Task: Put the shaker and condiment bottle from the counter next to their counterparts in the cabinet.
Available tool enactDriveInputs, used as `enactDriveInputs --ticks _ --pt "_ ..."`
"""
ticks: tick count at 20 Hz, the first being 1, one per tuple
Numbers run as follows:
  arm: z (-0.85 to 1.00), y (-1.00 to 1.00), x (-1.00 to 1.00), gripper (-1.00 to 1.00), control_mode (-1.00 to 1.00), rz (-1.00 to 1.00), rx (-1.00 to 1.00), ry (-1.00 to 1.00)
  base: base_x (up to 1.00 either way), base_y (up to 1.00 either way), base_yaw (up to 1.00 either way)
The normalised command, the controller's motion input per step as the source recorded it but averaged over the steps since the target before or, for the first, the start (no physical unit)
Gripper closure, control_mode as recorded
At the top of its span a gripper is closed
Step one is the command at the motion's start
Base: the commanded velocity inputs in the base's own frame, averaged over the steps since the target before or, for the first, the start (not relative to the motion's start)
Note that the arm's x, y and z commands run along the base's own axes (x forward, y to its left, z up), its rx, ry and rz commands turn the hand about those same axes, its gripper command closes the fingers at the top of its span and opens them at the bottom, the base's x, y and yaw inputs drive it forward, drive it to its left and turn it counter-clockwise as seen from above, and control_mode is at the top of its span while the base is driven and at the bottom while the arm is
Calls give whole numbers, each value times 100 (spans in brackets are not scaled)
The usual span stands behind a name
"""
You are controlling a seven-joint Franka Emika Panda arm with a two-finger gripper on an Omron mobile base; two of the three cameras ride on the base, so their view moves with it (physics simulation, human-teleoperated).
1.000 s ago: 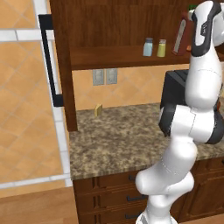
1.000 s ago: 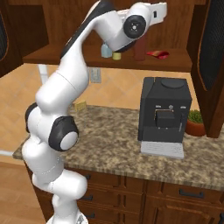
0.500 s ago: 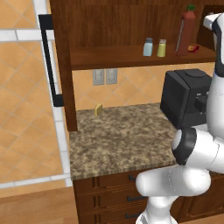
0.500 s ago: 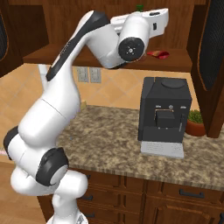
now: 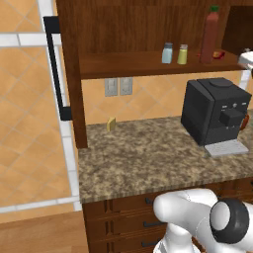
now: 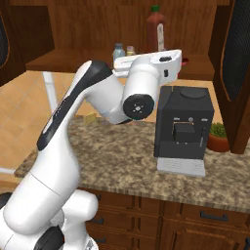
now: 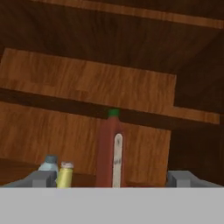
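The condiment bottle [image 5: 211, 33], tall and red with a green cap, stands upright on the cabinet's shelf [image 5: 123, 64], beside a small flat red bottle [image 5: 218, 54]. Left of them the pale blue shaker [image 5: 168, 53] stands close to a yellow-green shaker [image 5: 183, 54]. In the hand view my gripper [image 7: 112, 180] is open, its fingertips [image 7: 43, 178] wide apart and empty. It faces the condiment bottle [image 7: 109, 148] from a distance, with both shakers [image 7: 50, 164] at lower left. In the right base view my hand [image 6: 146, 62] hovers level in front of the shelf, above the counter [image 6: 122, 161].
A black coffee machine [image 5: 217, 116] stands on the counter [image 5: 148, 158] under the shelf, right of centre. A small yellow item [image 5: 111, 124] leans by the back wall. A potted plant [image 6: 217, 136] sits behind the machine. The cabinet doors [image 5: 54, 69] hang open at both sides.
My arm has drawn back and down from the shelf, leaving the condiment bottle standing free there. The gripper has stayed open.
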Motion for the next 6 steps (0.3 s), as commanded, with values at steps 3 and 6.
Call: enactDriveInputs --ticks 3,6 --pt "-54 0 -63 -100 -100 0 0 0 0 0 0" --pt "-37 0 -41 -100 -100 0 0 0 0 0 0"
